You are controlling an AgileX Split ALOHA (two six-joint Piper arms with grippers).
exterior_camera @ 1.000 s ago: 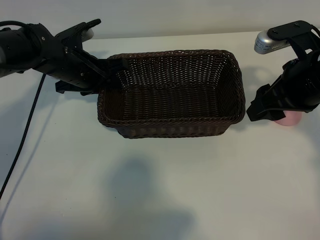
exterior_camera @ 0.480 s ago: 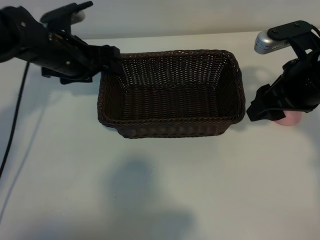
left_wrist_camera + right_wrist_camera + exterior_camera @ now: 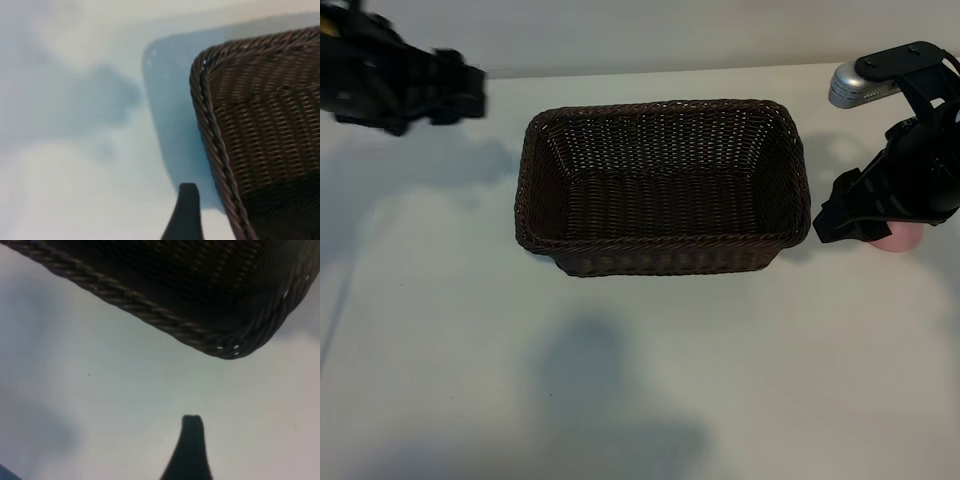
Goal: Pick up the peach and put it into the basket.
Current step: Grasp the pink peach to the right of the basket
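The dark brown wicker basket [image 3: 660, 243] stands empty mid-table; its braided rim shows in the left wrist view [image 3: 210, 120] and the right wrist view [image 3: 150, 307]. The pale-pink peach [image 3: 902, 238] lies on the table right of the basket, mostly hidden under my right arm. My right gripper [image 3: 835, 222] hangs low between the basket's right end and the peach. It is open, and only one dark finger [image 3: 192, 440] shows, over bare table. My left gripper [image 3: 470, 88] is raised at the far left, clear of the basket and open, with one finger [image 3: 188, 205] in view.
The white table [image 3: 620, 380] stretches wide in front of the basket, with a soft shadow on it. A silver-grey housing [image 3: 855, 82] sits on the right arm near the table's back edge [image 3: 660, 70].
My left arm has drawn back from the basket's left rim, up and away to the far left. The right arm, the basket and the peach have not moved.
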